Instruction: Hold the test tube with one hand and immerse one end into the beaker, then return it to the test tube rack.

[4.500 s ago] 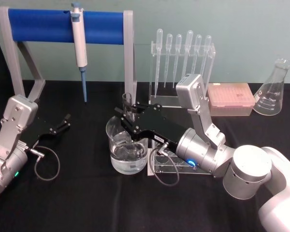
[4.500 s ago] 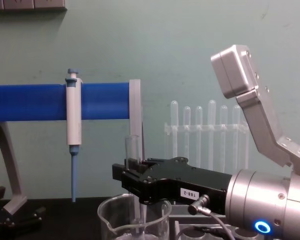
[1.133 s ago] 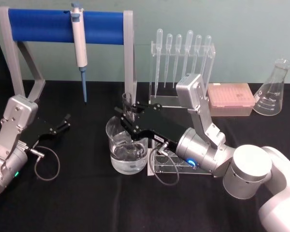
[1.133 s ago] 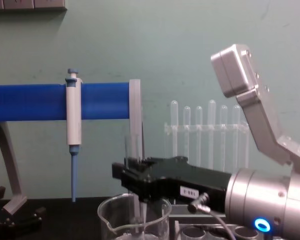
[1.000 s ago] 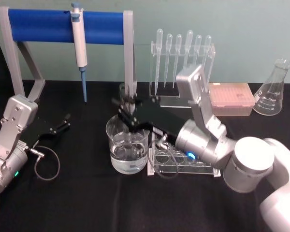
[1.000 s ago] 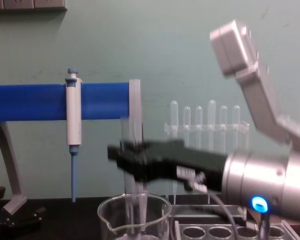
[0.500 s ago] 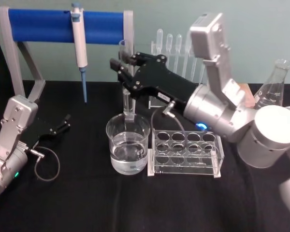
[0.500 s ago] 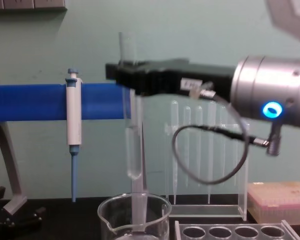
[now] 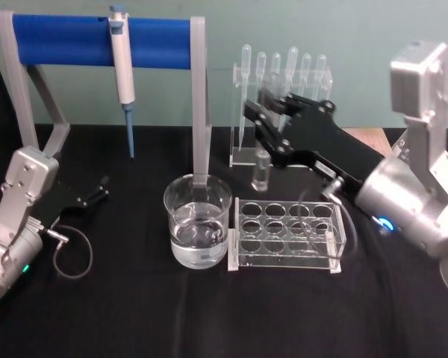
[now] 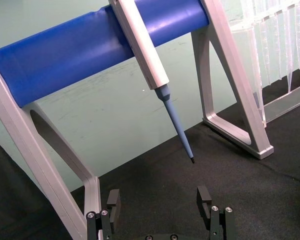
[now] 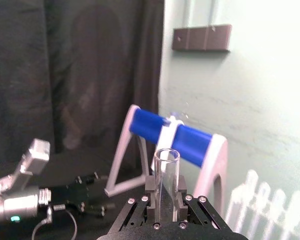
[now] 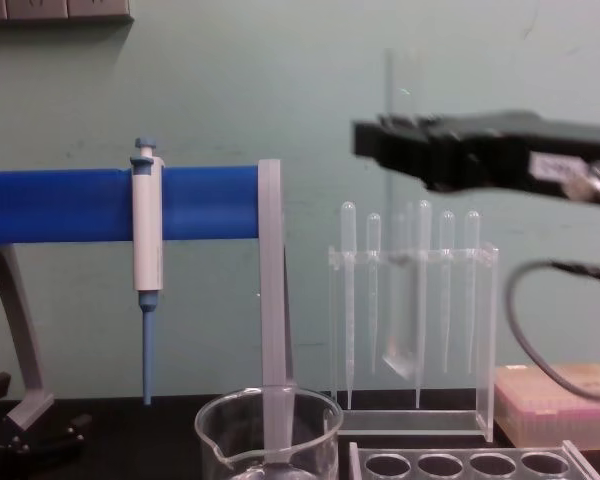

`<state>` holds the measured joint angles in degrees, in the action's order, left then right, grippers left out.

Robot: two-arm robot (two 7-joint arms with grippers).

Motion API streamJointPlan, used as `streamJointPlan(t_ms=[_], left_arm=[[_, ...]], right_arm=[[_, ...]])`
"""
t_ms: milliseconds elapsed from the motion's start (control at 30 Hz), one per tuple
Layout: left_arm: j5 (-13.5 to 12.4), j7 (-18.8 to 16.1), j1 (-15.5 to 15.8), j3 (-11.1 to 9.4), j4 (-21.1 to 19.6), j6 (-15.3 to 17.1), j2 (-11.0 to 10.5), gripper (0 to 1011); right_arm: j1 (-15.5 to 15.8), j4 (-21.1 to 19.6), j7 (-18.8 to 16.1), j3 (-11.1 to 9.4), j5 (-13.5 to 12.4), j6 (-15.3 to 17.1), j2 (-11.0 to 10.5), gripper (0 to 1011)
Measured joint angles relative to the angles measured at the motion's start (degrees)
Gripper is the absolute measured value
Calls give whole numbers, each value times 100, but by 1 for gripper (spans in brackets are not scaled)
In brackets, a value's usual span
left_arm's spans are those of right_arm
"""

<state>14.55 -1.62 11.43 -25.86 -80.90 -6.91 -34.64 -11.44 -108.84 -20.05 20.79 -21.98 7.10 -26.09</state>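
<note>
My right gripper (image 9: 265, 119) is shut on the test tube (image 9: 261, 176) and holds it upright in the air. The tube hangs right of the beaker (image 9: 198, 218), above the table just behind the clear tube rack (image 9: 286, 237). In the chest view the tube (image 12: 401, 85) sticks up out of the black gripper (image 12: 378, 141), well above the beaker (image 12: 268, 432). The right wrist view has the tube's open top (image 11: 166, 165) rising between the fingers (image 11: 149, 186). The beaker holds clear liquid. My left gripper (image 9: 97, 191) rests open at the table's left; its fingers (image 10: 112, 204) stand wide apart.
A blue-barred stand (image 9: 97, 39) carries a hanging pipettor (image 9: 122, 71) at the back left. Plastic pipettes stand in a clear holder (image 9: 284, 82) behind the tube. A pink tip box (image 9: 366, 138) and a conical flask (image 9: 425, 138) sit at the back right.
The right gripper has lifted the test tube out of the beaker and carried it right, to behind the rack. The left arm has stayed still.
</note>
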Motion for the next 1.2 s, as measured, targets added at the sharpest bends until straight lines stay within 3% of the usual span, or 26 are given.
streamJointPlan(t_ms=[200, 433, 1200], left_arm=[[0, 0, 0, 0, 0, 0, 0, 1000], [0, 0, 0, 0, 0, 0, 0, 1000], [0, 0, 0, 0, 0, 0, 0, 1000]], right_arm=[[418, 44, 74, -178, -49, -110, -92, 226], [615, 210, 99, -222, -25, -224, -58, 226], [453, 1049, -32, -92, 248, -518, 242, 226]])
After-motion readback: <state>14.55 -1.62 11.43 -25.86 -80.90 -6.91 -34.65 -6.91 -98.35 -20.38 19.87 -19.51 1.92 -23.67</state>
